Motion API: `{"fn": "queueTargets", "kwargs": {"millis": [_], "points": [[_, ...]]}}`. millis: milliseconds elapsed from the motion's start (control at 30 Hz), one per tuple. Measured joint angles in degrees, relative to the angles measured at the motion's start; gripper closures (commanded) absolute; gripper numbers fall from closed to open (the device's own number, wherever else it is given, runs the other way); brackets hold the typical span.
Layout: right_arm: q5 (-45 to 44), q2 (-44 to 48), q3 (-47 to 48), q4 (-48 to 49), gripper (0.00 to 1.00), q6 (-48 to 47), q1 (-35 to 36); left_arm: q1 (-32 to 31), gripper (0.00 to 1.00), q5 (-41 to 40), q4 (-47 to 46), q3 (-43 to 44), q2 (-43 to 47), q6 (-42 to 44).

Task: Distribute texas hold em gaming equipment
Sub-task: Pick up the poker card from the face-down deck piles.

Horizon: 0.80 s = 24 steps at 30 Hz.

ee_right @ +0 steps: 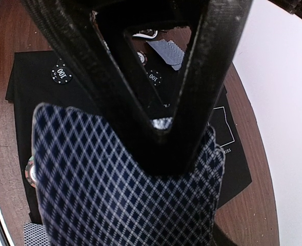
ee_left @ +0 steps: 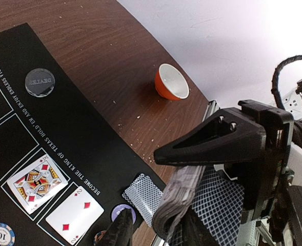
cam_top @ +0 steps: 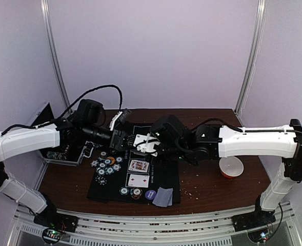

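My right claw (ee_right: 163, 148) grips the card deck (ee_right: 104, 195); only the left wrist view shows the dealer disc (ee_left: 40, 82); my left claw (ee_left: 153, 233), can't tell.

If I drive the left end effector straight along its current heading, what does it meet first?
Most likely the card deck gripped by the right end effector, directly ahead of the left end effector and very close. Depth is unclear; they may be touching.
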<state>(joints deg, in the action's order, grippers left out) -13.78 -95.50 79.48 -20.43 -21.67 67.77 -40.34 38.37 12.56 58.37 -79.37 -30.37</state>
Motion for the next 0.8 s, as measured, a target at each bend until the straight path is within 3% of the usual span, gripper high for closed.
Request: {"fn": "queueTargets", "kwargs": {"millis": [267, 800], "points": [[-0.2, 0.0, 0.0, 0.0, 0.55, 0.0, 0.0, 0.0, 0.76, -1.1, 1.4, 0.0, 1.2, 0.4], [-0.3, 0.0, -0.3, 0.0, 0.55, 0.0, 0.0, 0.0, 0.77, -1.3, 2.9, 0.0, 3.1, 1.5]]}}
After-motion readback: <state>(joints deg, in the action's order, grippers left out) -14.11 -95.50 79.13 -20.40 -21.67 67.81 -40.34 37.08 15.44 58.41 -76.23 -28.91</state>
